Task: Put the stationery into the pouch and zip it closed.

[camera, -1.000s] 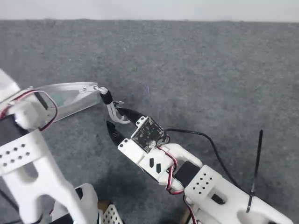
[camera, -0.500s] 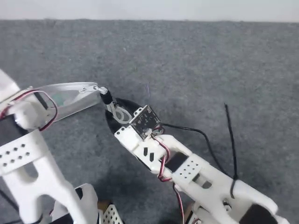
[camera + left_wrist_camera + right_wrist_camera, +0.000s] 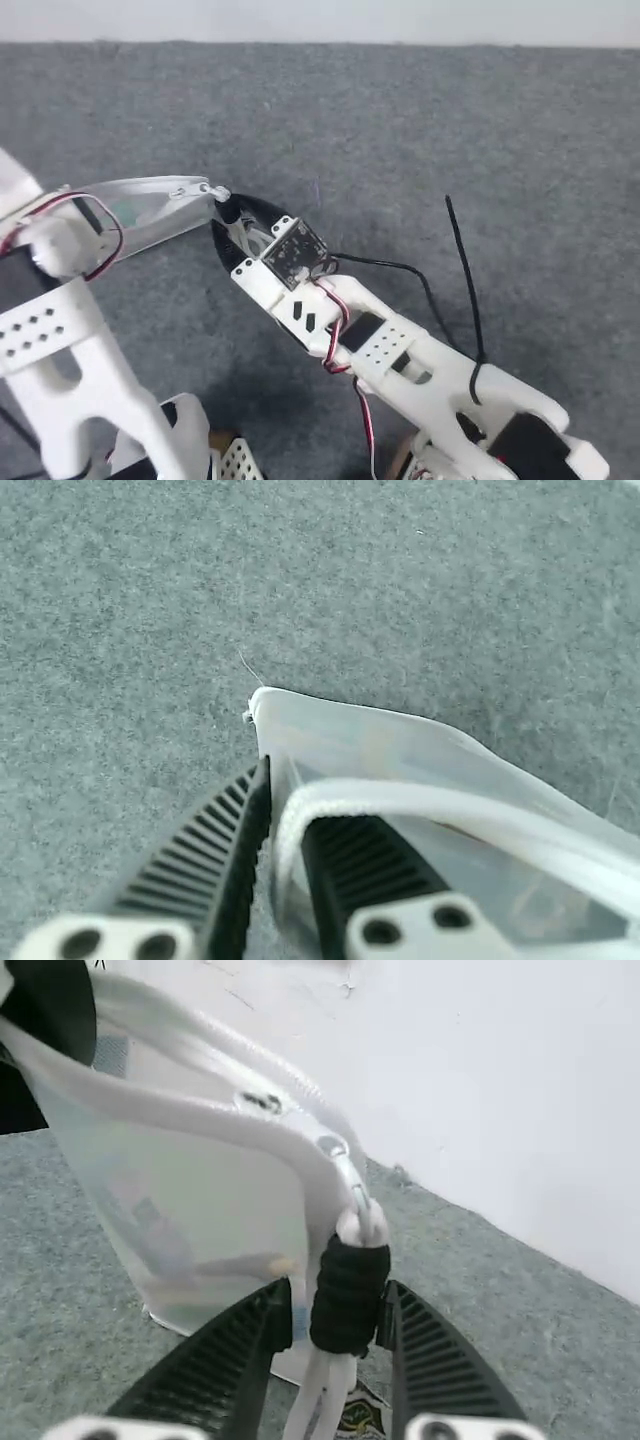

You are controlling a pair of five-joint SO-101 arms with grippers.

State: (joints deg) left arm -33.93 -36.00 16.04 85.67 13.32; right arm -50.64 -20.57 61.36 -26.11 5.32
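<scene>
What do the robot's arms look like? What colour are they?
Both are chunky white plastic: the left arm and the right arm. Each has rows of little holes and thin red and black wires. The right one carries a small dark circuit board and a long black cable. The left gripper and right gripper have black ribbed fingers.

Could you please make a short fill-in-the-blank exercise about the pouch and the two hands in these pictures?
1. The left hand holds a clear ____ by one edge.
2. The black zipper pull sits ____ the fingers of the right hand.
3. The table has a ____ surface.
Missing words: pouch; between; grey.
</scene>
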